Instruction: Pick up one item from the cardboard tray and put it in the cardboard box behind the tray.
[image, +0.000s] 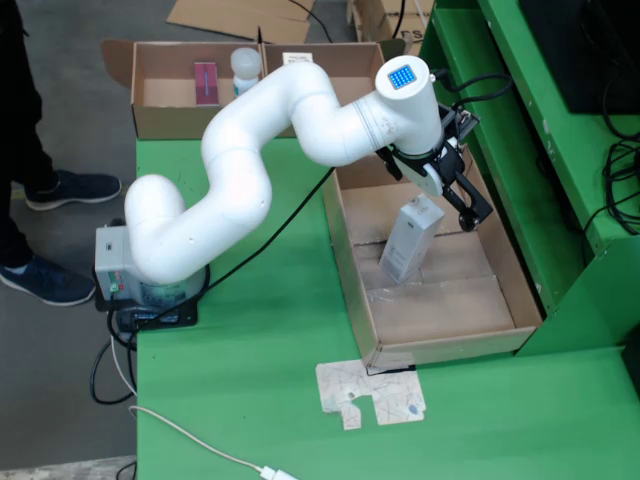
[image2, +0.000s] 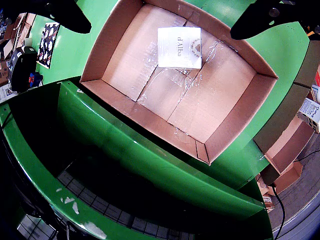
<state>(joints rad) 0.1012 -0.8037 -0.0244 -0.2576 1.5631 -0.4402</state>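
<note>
Two black fingertips (image2: 65, 15) fill the top corners of the riding view, spread wide apart with nothing between them, so the claw (image: 452, 192) stands open. Both fingers run off the picture's top edge, and the claw's body is hidden in that view.

Between them, lower down, sits the white rectangular carton with gold lettering (image2: 179, 47) on the floor of the shallow brown cardboard tray (image2: 235, 125), near the tray's far wall as that view shows it. Its print reads partly "d'Alba"; the rest is too small to read. In the still view the same carton (image: 410, 240) appears tilted beneath the claw, apart from it, and whether it leans on anything I cannot tell. Clear tape glints along the tray's floor seams.

The white jointed robot arm (image: 250, 150) arches over the green table (image: 260, 380) from its grey base (image: 120, 270) at the table's left edge, hiding part of the open brown cardboard box (image: 170, 75) beyond the table's far edge. Inside that box lie a pink flat packet (image: 205, 82) and a white capped bottle (image: 245, 68), the bottle partly covered by the arm. A flattened printed cardboard scrap (image: 372, 393) lies on the table by the tray's near corner. A person's dark shoes (image: 45, 280) stand on the floor at the left, the body cut off.
</note>
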